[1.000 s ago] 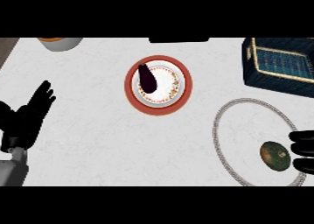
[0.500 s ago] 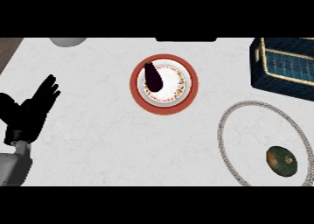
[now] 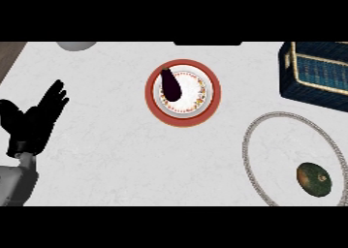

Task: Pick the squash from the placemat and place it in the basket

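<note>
The basket [image 3: 323,75] is cut off by the right edge. The placemat [image 3: 257,160] is cropped at the lower right. The right hand is not shown.

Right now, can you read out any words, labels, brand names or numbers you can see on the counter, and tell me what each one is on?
No readable text anywhere in the head view.
Plate: only a speckled ring pattern, no letters.
Basket: plain weave, no label.
Squash and placemat: no sticker or print.
Grey forearm below the left hand: a small dark mark, too small to read.
</note>
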